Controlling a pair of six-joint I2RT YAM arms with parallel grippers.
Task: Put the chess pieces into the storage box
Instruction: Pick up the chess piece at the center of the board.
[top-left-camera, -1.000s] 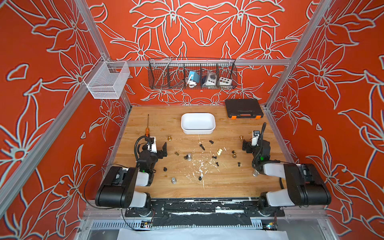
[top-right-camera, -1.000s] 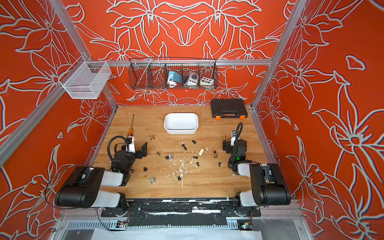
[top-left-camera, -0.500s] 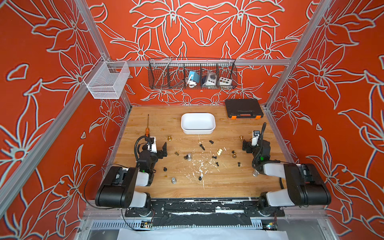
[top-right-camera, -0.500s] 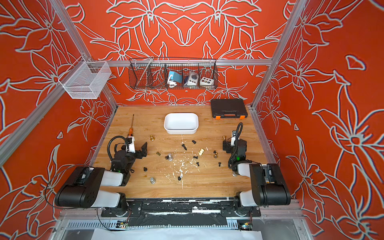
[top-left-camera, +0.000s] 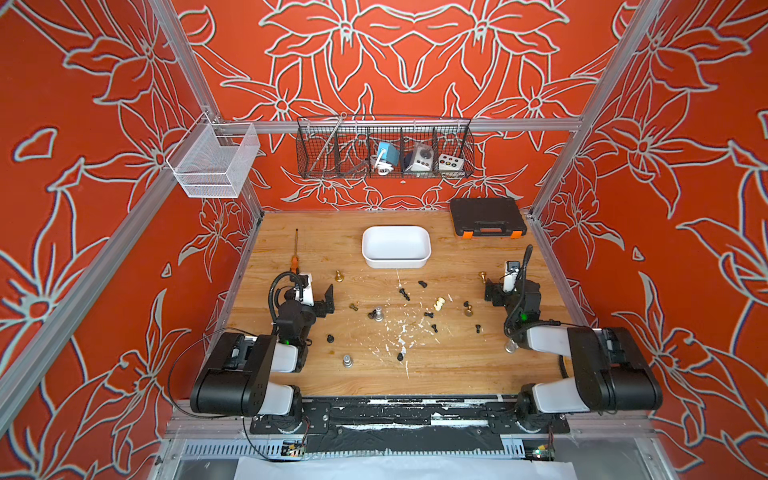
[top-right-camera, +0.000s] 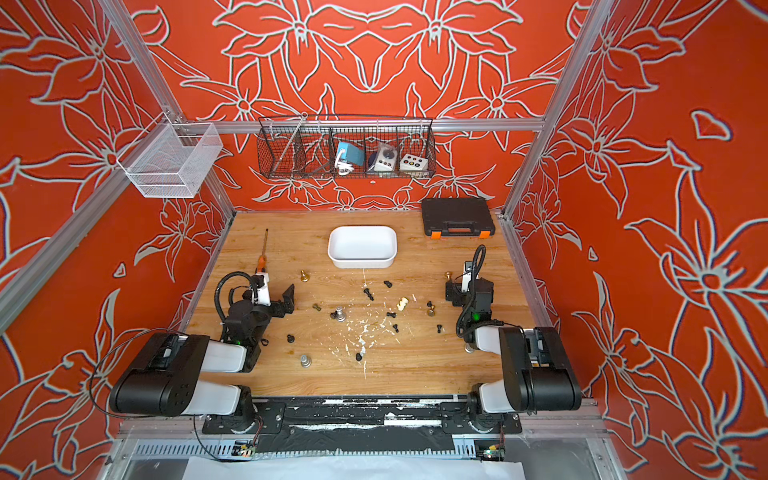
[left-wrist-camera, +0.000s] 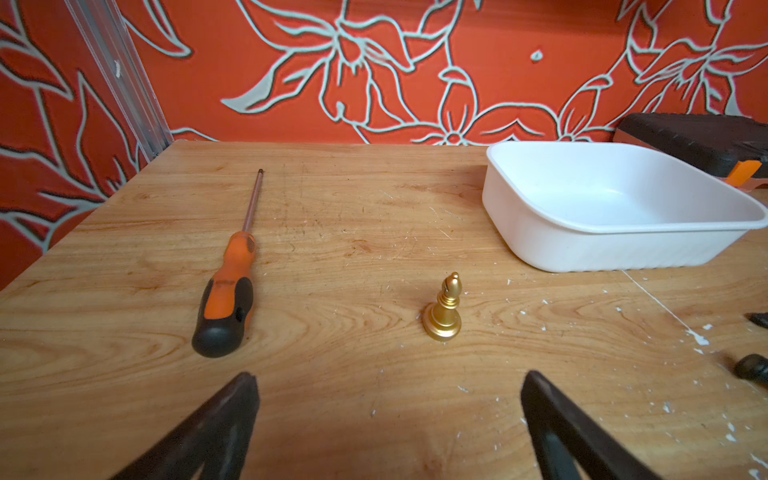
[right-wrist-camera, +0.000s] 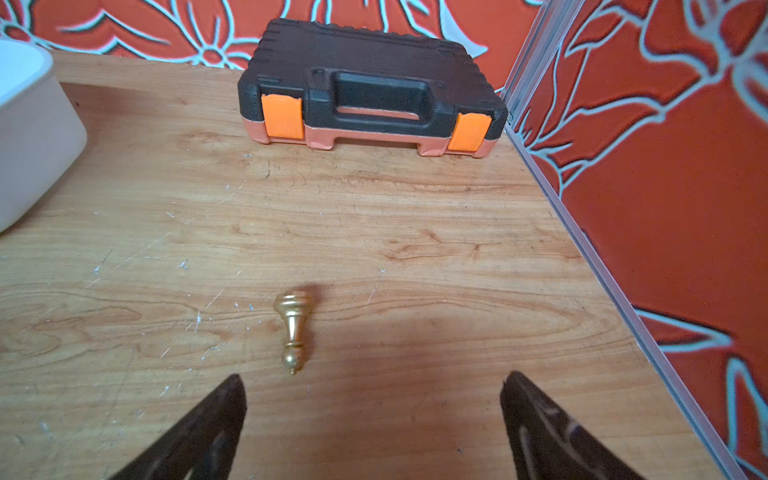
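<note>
Left of centre in a top view: orange-handled screwdriver (top-left-camera: 294, 262), flat on wooden table (top-left-camera: 457, 365), tip toward back wall. Right of centre, against back wall: black case with orange latches (top-left-camera: 486, 216), shut. Above centre, hung on rail: black wire basket (top-left-camera: 384, 147). Upper left: white mesh basket (top-left-camera: 212, 166).

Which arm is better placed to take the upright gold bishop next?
Left, likely. The left hand is open, facing the bishop standing just ahead, with the white box close beyond. The right hand sits across the table, facing a fallen gold piece.

Wooden table (top-left-camera: 457, 365) bears storage box (top-left-camera: 395, 262), chess pieces (top-left-camera: 377, 314), screwdriver (top-left-camera: 295, 262), case (top-left-camera: 486, 216).
</note>
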